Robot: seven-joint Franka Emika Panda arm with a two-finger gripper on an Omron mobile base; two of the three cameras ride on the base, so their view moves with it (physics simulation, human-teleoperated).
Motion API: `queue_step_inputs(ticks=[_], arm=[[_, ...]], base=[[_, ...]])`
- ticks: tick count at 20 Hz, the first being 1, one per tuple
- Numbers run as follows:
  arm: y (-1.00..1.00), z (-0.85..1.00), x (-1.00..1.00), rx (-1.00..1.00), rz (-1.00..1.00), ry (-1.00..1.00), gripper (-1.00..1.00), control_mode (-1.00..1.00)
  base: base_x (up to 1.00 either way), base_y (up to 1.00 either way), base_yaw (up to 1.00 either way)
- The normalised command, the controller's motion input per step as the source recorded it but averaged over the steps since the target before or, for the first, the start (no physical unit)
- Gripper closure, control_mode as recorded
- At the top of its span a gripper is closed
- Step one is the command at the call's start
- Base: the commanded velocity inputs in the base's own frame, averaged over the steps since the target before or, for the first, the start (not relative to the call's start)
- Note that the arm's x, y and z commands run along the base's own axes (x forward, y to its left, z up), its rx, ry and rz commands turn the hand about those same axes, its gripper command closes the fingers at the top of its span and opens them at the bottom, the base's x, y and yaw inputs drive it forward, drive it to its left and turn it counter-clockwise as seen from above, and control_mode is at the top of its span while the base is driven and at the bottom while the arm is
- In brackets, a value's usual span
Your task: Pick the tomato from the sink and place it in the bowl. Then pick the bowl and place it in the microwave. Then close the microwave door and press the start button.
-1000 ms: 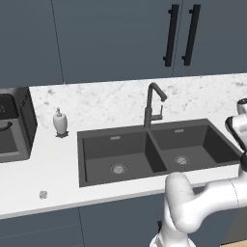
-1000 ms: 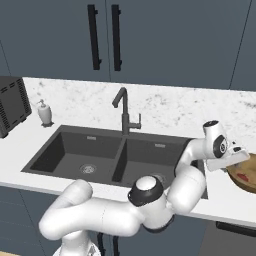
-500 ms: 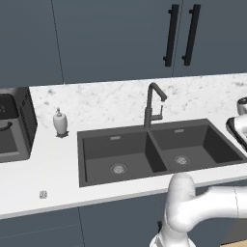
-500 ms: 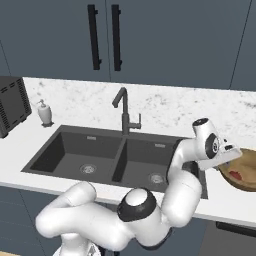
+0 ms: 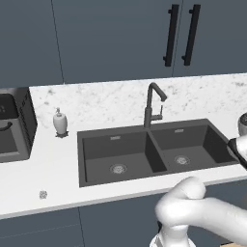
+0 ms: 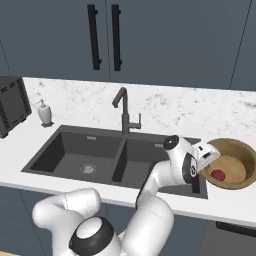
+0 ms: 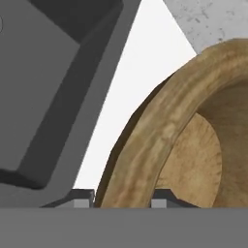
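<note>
You will find no readable text, label, brand, number or sign anywhere here: neither on the cabinet doors, the worktop, the soap bottle [image 5: 60, 122], nor on the dark appliance at the counter's left end.

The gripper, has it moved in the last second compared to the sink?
Yes. In the right base view the gripper has shifted left, toward the sink, holding the near rim of the bowl.
</note>
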Motion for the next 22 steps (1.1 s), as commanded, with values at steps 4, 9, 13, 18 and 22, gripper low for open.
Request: queue_step_inputs(ticks=[4, 9, 13, 18, 22], arm=[[0.44, 0.98, -0.51, -0.13, 0.32, 0.22, 1.00, -1.00], [0.61, 0.88, -0.69, -0.12, 0.38, 0.31, 1.00, -1.00], [0.61, 0.76, -0.81, -0.05, 0.39, 0.23, 1.00, -1.00], [0.74, 0.65, -0.76, 0.00, 0.30, 0.13, 1.00, -1.00], [0.69, 0.64, -0.68, 0.01, 0.26, 0.08, 1.00, -1.00]], base=[[0.00, 0.00, 0.00], [0.00, 0.00, 0.00], [0.00, 0.00, 0.00], [0.00, 0.00, 0.00], [0.00, 0.00, 0.00]])
